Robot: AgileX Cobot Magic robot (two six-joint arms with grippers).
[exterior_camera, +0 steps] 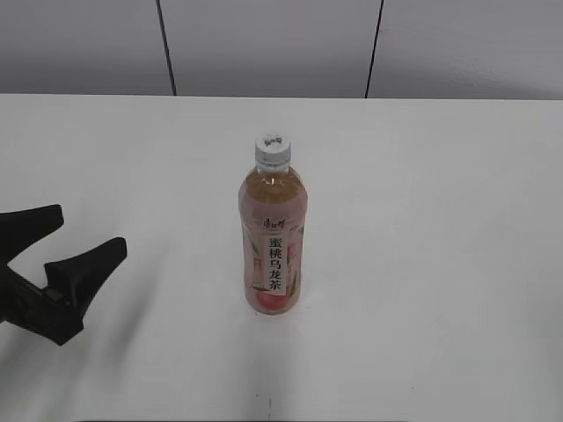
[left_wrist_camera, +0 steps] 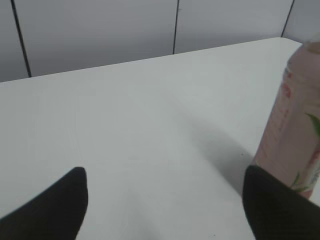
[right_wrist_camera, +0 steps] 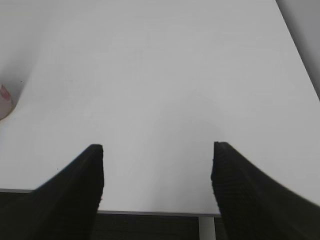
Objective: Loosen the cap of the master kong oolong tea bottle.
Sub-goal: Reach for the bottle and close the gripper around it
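Note:
The master kong oolong tea bottle [exterior_camera: 274, 237] stands upright in the middle of the white table, amber tea inside, pink peach label with a white strip of dark characters. Its white ribbed cap [exterior_camera: 273, 149] sits on top. My left gripper [exterior_camera: 88, 233] is open and empty, low over the table to the left of the bottle. In the left wrist view the bottle's side [left_wrist_camera: 295, 130] shows at the right edge, just beyond the right finger of the open jaws [left_wrist_camera: 162, 187]. My right gripper [right_wrist_camera: 157, 157] is open and empty at the table's near edge; it is outside the exterior view.
The white table [exterior_camera: 422, 220] runs back to a grey panelled wall [exterior_camera: 264, 44]. The table's front edge [right_wrist_camera: 150, 212] shows under the right gripper. A sliver of the bottle's base [right_wrist_camera: 4, 100] shows at the left edge of the right wrist view.

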